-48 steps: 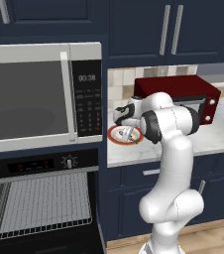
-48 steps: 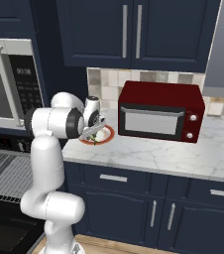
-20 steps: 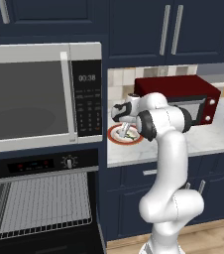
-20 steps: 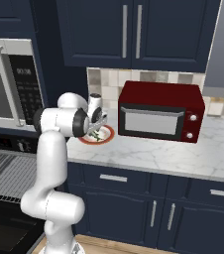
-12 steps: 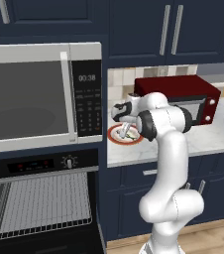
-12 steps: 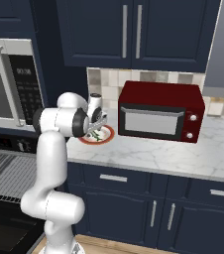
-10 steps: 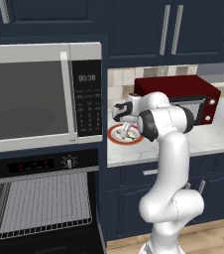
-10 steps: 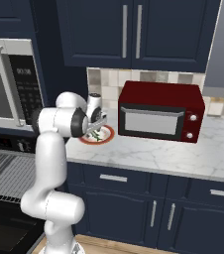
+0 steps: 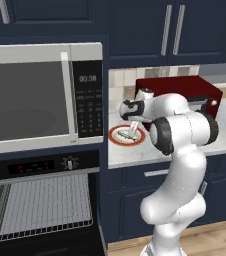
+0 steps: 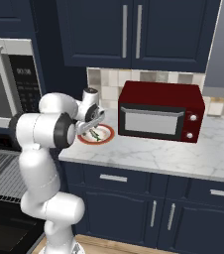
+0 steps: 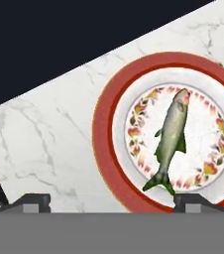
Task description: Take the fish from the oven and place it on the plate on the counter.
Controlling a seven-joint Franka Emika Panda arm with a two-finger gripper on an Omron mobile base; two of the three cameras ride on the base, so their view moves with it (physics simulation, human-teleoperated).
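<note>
In the left base view, the small greenish-yellow fish [image 9: 129, 135] lies on the round white plate with the orange-red rim [image 9: 116, 137], which sits on the white-grey marbled worktop [image 9: 135, 152] right of the silver microwave [image 9: 43, 97]. The tool [image 9: 133, 126] hangs just above the plate. The black oven [image 9: 40, 205] below the microwave stands open, wire rack bare.

In the right base view, the plate [image 10: 106, 134] lies left of the red toaster oven [image 10: 161, 111].

In the hand view, the fish [image 11: 170, 139] rests free across the plate [image 11: 104, 133]; the dark fingertips [image 11: 30, 202] stand wide apart, clamping nothing.
</note>
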